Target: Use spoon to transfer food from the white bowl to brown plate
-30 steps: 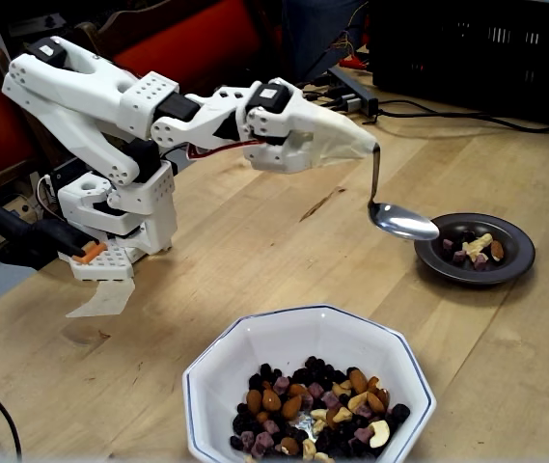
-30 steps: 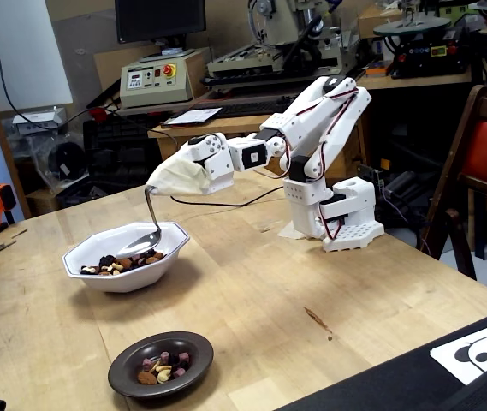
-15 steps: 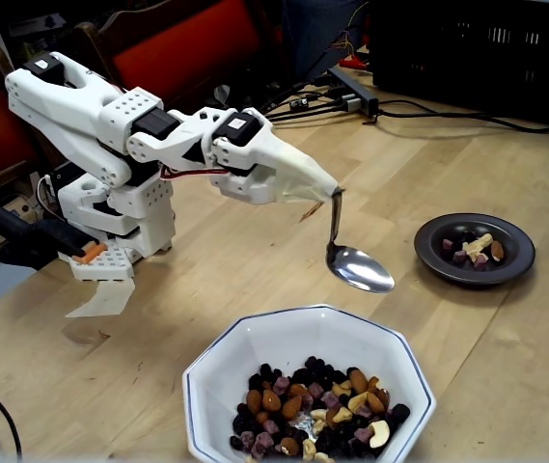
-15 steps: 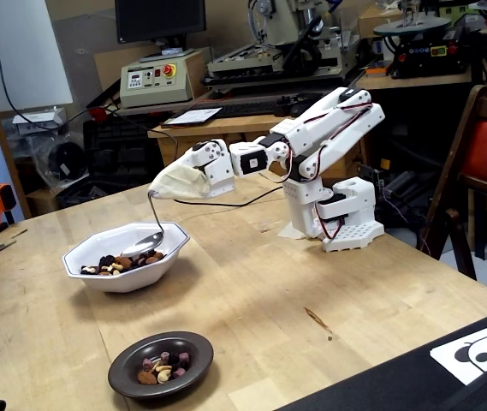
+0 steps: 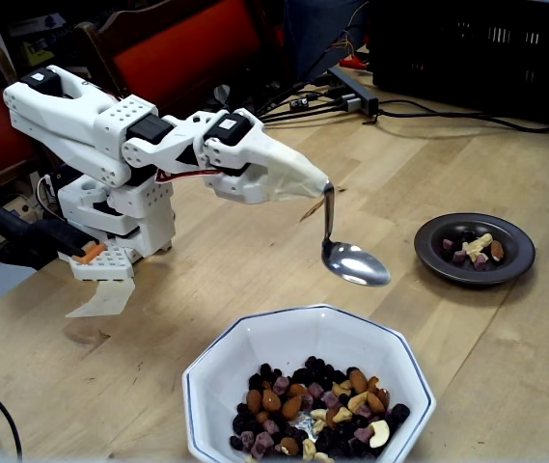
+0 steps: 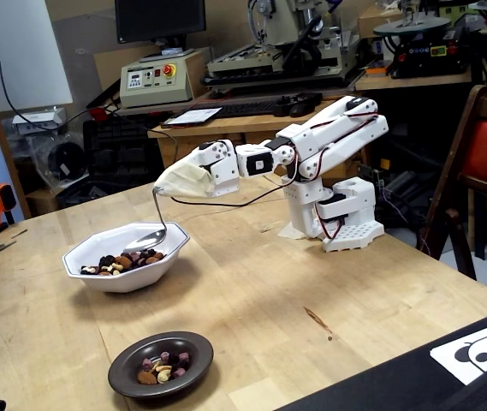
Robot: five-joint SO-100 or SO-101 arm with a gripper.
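The pale wooden table (image 5: 255, 260) carries everything, and behind it in a fixed view stand workshop benches with machines, a dark monitor (image 6: 159, 19) and a control box with a red button (image 6: 159, 81).

The white jointed arm (image 5: 110, 145) reaches out from its base at about nine o'clock in a fixed view. Its gripper (image 5: 317, 183) is wrapped in a cream cloth cover, so I cannot tell how wide the fingers stand; the spoon handle comes out of its tip, so it is evidently carrying the spoon.

The large glossy white octagonal bowl with a thin blue rim line (image 5: 255, 352) sits at six o'clock in that view, holding a good heap of mixed nuts and dried fruit (image 5: 317, 415).

The small round dark brown plate (image 5: 520, 256) lies at three o'clock, well apart from the bowl, with only a few pieces on it.

The shiny silver metal spoon (image 5: 354, 262) hangs empty above the bowl's far rim, between bowl and plate.

By my judgement the work is partly done: some food is delivered, most remains, and another scoop is due.
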